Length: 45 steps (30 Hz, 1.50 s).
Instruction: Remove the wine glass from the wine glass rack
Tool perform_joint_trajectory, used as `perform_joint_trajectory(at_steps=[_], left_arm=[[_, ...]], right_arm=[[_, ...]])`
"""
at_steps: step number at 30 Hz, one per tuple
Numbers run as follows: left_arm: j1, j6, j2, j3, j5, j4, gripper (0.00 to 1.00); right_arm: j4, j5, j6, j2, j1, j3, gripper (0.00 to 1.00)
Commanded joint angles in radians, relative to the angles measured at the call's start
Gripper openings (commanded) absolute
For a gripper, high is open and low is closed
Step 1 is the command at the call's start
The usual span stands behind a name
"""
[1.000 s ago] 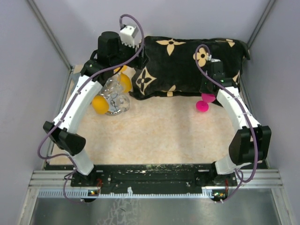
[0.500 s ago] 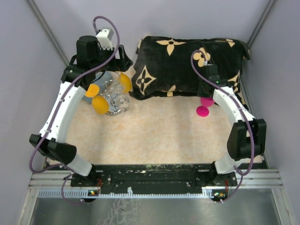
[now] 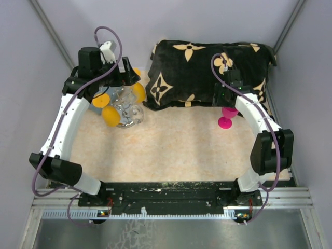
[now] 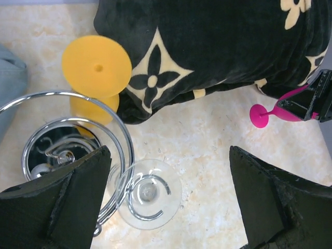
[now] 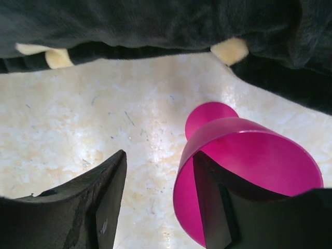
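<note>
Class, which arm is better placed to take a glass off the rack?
Left: its open gripper hangs right above the rack and clear glass; the right gripper is far off, at the pink glass.

A clear wine glass (image 4: 149, 193) apparently hangs from the rack (image 4: 57, 142).

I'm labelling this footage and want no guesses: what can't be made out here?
- Chrome wire rack: top view, the left hand covers its far rings, so the glass count is unclear.
- Grey-blue cloth: left wrist view, cut off by the left edge.
- Pink plastic wine glass: right wrist view, its bowl hides the stem.
</note>
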Motion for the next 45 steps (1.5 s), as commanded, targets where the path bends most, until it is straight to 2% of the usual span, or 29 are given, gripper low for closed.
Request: perform_joint_trajectory(at_steps=[1, 7, 12, 19, 25, 29, 36, 45], left_arm=[[0.078, -0.046, -0.052, -0.037, 0.062, -0.010, 1.00], [0.262, -0.096, -0.088, -0.074, 0.158, -0.004, 1.00], [0.373, -0.129, -0.145, -0.126, 0.207, 0.007, 1.00], [0.386, -0.134, -0.204, -0.191, 0.290, 0.071, 1.00], [0.396, -0.145, -0.226, -0.193, 0.276, 0.069, 1.00], [0.464, -0.203, -0.231, -0.206, 0.281, 0.063, 1.00], [0.634, -0.352, -0.269, -0.314, 0.399, 0.077, 0.99], [0.693, -0.416, -0.316, -0.435, 0.438, 0.077, 0.91]], right_arm=[[-0.007, -0.041, 0.015, -0.039, 0.005, 0.108, 0.55], [-0.072, -0.037, -0.011, -0.071, 0.000, 0.218, 0.57], [-0.128, -0.042, -0.032, -0.082, -0.014, 0.324, 0.68], [-0.136, -0.070, -0.027, -0.078, -0.021, 0.378, 0.70], [-0.128, -0.085, -0.014, -0.084, -0.021, 0.372, 0.71], [-0.129, -0.089, -0.016, -0.089, -0.021, 0.368, 0.71], [-0.125, -0.113, -0.014, -0.088, -0.020, 0.372, 0.71], [-0.121, -0.136, -0.017, -0.083, -0.019, 0.374, 0.71]])
